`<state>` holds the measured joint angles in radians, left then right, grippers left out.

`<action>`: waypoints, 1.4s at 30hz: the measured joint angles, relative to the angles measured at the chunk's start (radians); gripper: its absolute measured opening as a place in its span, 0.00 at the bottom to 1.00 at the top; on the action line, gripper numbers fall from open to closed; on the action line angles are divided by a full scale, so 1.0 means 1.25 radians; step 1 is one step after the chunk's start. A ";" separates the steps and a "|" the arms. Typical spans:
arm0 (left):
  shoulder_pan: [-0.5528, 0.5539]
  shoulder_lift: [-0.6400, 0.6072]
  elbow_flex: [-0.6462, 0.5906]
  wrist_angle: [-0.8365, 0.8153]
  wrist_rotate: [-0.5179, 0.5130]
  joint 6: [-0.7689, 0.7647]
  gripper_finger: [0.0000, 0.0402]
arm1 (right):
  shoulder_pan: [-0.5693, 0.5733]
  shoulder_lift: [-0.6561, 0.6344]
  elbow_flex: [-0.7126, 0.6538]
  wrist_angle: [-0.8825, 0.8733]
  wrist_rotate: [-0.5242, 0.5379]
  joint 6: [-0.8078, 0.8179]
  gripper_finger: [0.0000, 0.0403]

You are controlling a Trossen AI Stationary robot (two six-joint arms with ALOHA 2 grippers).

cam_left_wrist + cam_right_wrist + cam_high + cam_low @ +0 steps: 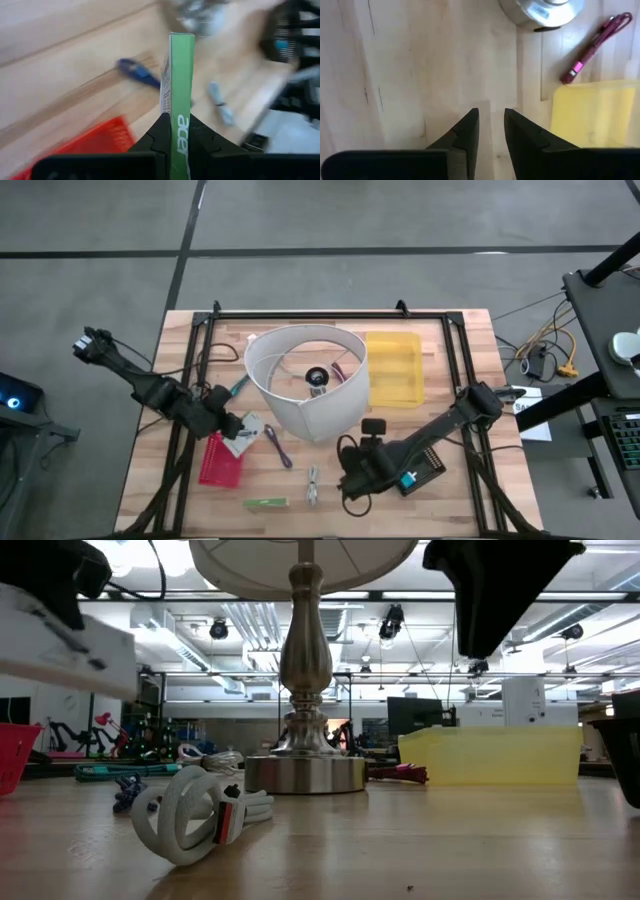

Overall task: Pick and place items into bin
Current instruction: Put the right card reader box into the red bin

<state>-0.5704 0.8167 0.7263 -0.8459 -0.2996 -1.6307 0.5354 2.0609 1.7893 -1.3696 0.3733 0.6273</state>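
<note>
In the left part of the overhead frame, the left gripper (238, 427) is clenched on a flat green and white cardboard box (178, 95), held on edge between its fingers above the wooden table (450, 510). The shallow translucent yellow plastic bin (394, 368) lies at the upper right of centre, beyond a large white lampshade on a silver lamp base (306, 380) standing in between. For a clean placement, the box would need to be carried over to the red basket close by, and released only once fully above it. Nothing can be made out inside the bin; a bundled dark red cable with a pink tie lies just beside it. The red plastic basket (220, 460) sits lower left, its contents unclear. The right gripper (352, 480), lower centre, hangs with fingers slightly parted, holding nothing.
</note>
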 joint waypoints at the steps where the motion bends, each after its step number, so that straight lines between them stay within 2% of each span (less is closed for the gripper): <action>1: -0.010 0.019 0.019 -0.042 -0.001 -0.027 0.04 | 0.000 -0.008 -0.004 0.000 0.003 0.001 0.19; 6: -0.073 0.103 0.090 -0.175 -0.003 -0.153 0.04 | 0.001 -0.044 -0.016 -0.003 0.043 0.016 0.18; 13: -0.178 0.199 0.142 -0.198 -0.060 -0.311 0.04 | 0.001 -0.085 -0.026 -0.003 0.065 0.041 0.19; 20: -0.271 0.309 0.192 -0.254 -0.064 -0.475 0.04 | 0.000 -0.110 -0.031 -0.010 0.085 0.040 0.17; 28: -0.284 0.421 0.311 -0.390 -0.102 -0.470 0.04 | 0.000 -0.126 -0.031 -0.012 0.087 0.041 0.17; 33: -0.293 0.449 0.386 -0.415 -0.101 -0.438 0.04 | 0.000 -0.131 -0.031 -0.013 0.088 0.037 0.17; 35: -0.305 0.463 0.407 -0.444 -0.078 -0.476 0.04 | 0.001 -0.131 -0.031 -0.013 0.095 0.036 0.17; 39: -0.310 0.517 0.452 -0.522 0.026 -0.494 0.04 | 0.001 -0.131 -0.031 -0.013 0.099 0.039 0.17; 42: -0.309 0.561 0.476 -0.557 0.041 -0.493 0.04 | 0.001 -0.131 -0.031 -0.013 0.099 0.040 0.17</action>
<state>-0.9566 1.5185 1.3218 -1.5419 -0.2485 -2.2463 0.5362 1.8977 1.7508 -1.3857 0.4976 0.6775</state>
